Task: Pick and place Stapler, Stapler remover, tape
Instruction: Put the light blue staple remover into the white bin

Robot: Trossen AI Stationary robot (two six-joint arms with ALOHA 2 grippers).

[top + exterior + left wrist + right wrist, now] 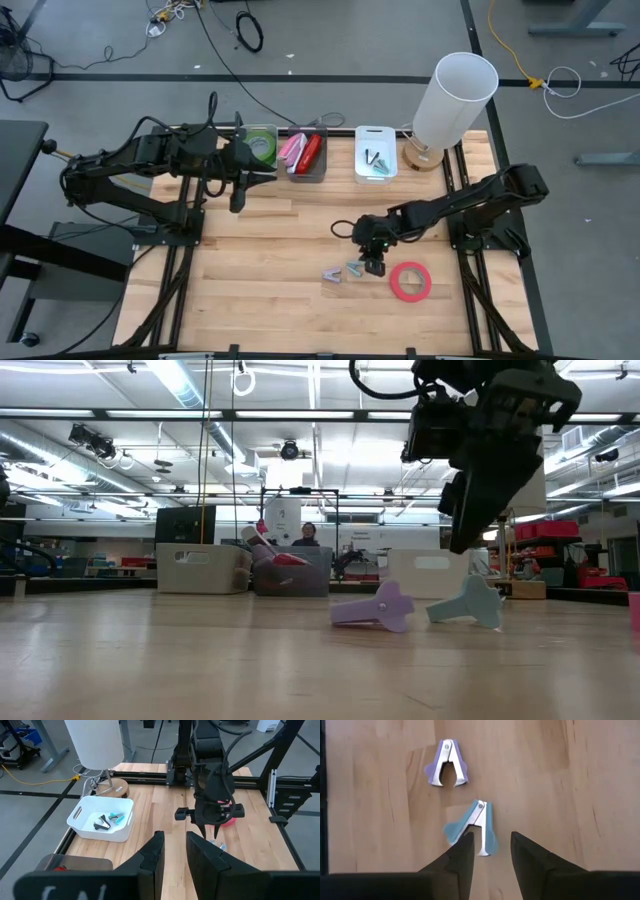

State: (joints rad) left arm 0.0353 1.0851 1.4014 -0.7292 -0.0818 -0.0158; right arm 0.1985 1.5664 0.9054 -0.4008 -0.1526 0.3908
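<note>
Two plastic staple removers, lilac (447,762) and pale blue (475,827), lie lower centre; right gripper (490,851), jaws parted, empty, is poised over blue one for pickup. Left gripper (174,851), upper left, slightly parted, empty.

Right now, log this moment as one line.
right gripper: open, above blue staple remover | purple staple remover: on table | left gripper: open, waiting near bins

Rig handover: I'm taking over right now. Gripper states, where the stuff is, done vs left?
Right gripper: open, empty, hovering above the blue staple remover.
Left gripper: empty, jaws slightly apart, waiting near the bins.
Done: green tape in the left bin, staplers in the grey bin, some removers in the white bin.
Left: blue remover, purple staple remover and red tape, all on the table.
</note>
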